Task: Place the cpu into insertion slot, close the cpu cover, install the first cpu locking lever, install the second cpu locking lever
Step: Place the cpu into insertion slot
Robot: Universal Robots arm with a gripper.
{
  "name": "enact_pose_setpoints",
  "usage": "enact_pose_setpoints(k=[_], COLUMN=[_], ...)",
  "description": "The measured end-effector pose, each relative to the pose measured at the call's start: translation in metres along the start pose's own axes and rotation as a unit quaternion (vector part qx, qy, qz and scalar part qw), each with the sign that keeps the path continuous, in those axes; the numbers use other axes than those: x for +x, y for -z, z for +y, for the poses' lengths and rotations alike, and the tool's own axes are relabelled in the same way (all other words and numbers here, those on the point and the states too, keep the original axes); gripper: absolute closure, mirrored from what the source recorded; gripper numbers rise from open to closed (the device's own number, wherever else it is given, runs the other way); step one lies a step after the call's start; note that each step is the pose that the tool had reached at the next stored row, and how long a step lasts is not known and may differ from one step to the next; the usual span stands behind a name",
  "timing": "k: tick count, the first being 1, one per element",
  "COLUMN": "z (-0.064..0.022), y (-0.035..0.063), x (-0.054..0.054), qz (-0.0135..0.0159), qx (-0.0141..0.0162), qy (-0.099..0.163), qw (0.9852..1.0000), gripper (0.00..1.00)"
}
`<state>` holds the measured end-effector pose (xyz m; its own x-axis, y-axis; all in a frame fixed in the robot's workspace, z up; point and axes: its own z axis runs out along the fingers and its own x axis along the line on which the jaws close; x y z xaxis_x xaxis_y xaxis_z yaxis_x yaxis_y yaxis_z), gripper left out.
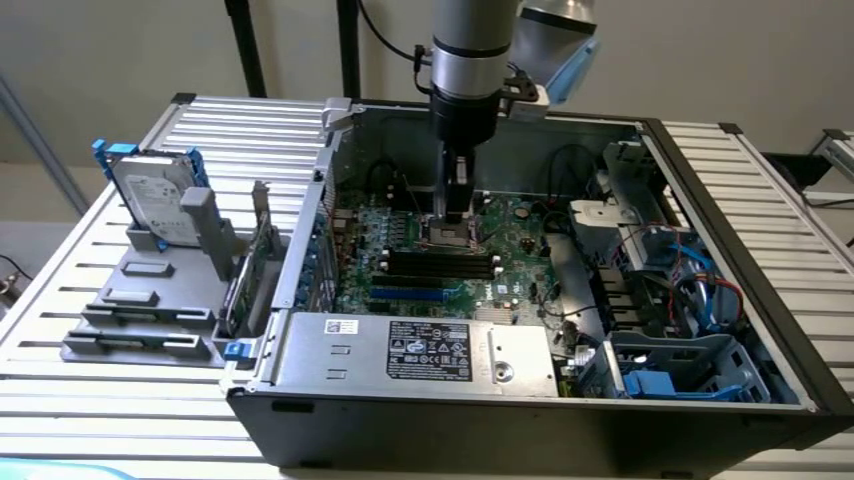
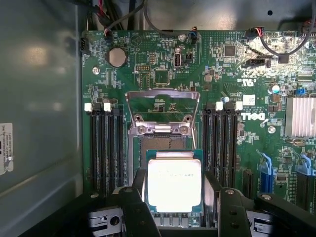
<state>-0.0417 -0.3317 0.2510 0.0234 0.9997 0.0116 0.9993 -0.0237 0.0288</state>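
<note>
The cpu, a pale silvery square with a thin green edge, sits between my two dark fingers, which press on its opposite sides. My gripper is shut on it. The insertion slot shows as a dark square with a silvery rim on the green board, partly hidden behind the chip. The cpu cover, a thin metal frame with a square window, is flipped back, away from the socket. In the exterior view my gripper hangs straight down inside the case, just above the insertion slot.
Long black memory strips flank the socket on both sides. A grey labelled metal box fills the case front, with cables and blue drive brackets at the exterior view's right. A hard drive stands outside the case.
</note>
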Motion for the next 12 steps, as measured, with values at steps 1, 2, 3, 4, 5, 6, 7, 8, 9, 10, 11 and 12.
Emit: enact_pose_setpoints(k=[1,2,3,4,5,6,7,8,9,10,11,12], z=[-0.0001,-0.0001,-0.0002,-0.0003,-0.0003,-0.0003,-0.0004,-0.0005,-0.0005,-0.0006,-0.0006,-0.0007], y=[-0.0018,-0.0036,-0.0055,-0.0073,-0.0091,-0.0109,-0.0127,-0.0145,-0.0163,-0.0183,-0.0201,-0.0219], x=[0.0,0.0,0.0,0.001,0.001,0.002,0.002,0.003,0.003,0.003,0.004,0.004], qz=[0.0,0.0,0.0,0.0,0.0,0.0,0.0,0.0,0.0,0.0,0.0,0.0], qx=[0.0,0.0,0.0,0.0,0.0,0.0,0.0,0.0,0.0,0.0,0.0,0.0], qy=[0.0,0.0,0.0,0.0,0.0,0.0,0.0,0.0,0.0,0.0,0.0,0.0], qw=[1.0,1.0,1.0,1.0,1.0,1.0,1.0,1.0,1.0,1.0,1.0,1.0], gripper=[0.45,0.45,0.45,0.45,0.45,0.45,0.45,0.45,0.45,0.45,0.45,0.45])
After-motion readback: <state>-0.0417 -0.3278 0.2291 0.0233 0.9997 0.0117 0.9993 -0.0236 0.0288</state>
